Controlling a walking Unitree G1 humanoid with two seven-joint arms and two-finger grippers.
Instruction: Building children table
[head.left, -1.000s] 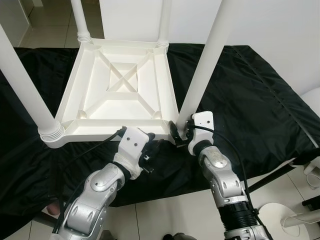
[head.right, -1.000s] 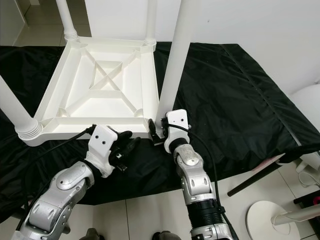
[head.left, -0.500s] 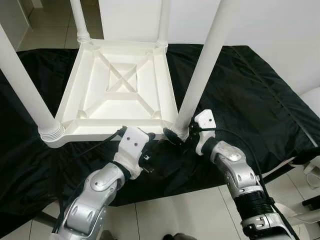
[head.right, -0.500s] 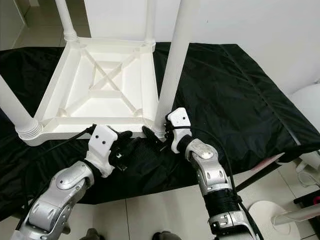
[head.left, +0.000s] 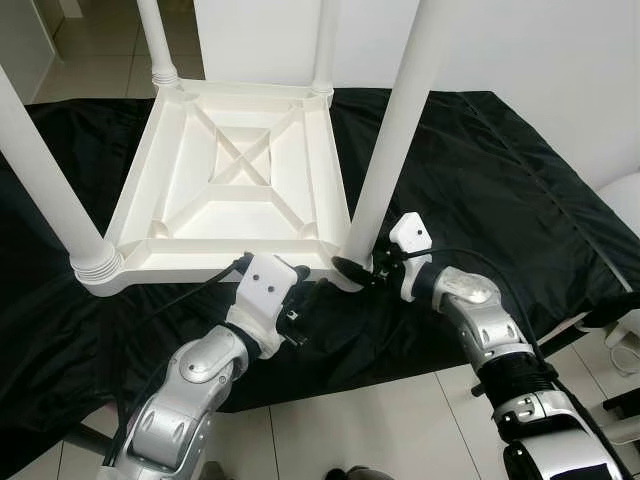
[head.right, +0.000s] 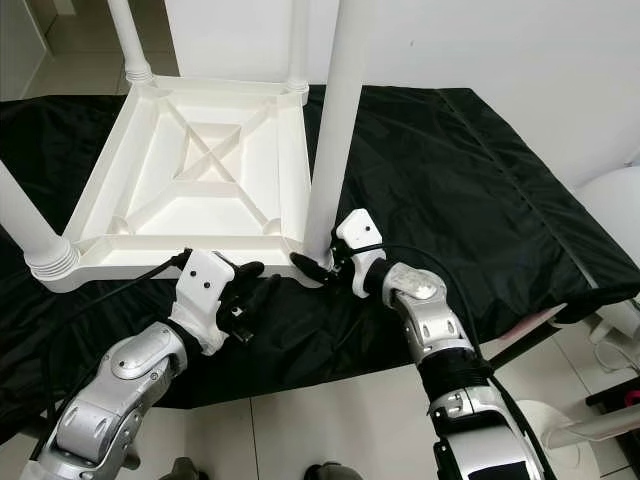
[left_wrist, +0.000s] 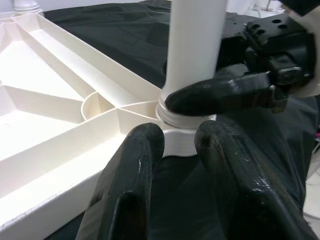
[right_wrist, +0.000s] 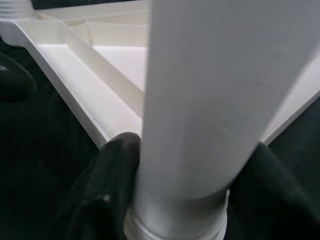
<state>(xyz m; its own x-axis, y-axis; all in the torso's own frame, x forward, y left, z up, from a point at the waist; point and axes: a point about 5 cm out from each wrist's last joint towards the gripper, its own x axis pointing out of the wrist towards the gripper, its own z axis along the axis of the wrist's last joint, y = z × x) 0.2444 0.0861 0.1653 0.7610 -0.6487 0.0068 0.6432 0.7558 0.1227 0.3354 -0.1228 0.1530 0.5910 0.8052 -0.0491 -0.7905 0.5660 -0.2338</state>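
A white plastic children's table (head.left: 240, 245) lies upside down on a black cloth, its ribbed underside facing up. All its legs stand upright in the corner sockets. My right gripper (head.left: 360, 272) is shut on the base of the near right leg (head.left: 392, 130), just above its threaded collar; in the right wrist view the black fingers (right_wrist: 107, 170) clasp the leg (right_wrist: 210, 90) from both sides. My left gripper (head.left: 306, 298) hovers open just before the table's near edge, beside that same corner (left_wrist: 182, 135), with nothing between its fingers (left_wrist: 135, 165).
The black cloth (head.left: 490, 170) covers the worktop under and around the table. The near left leg (head.left: 50, 190) rises at the left and the far legs (head.left: 155, 40) stand by a white wall. Light tiles (head.left: 400, 420) lie in front. A white rounded object (head.right: 615, 210) sits at the right.
My right forearm has swung out to the right while its gripper stayed at the leg's base, turning around it. The leg stands a little more upright. The left arm has hardly moved.
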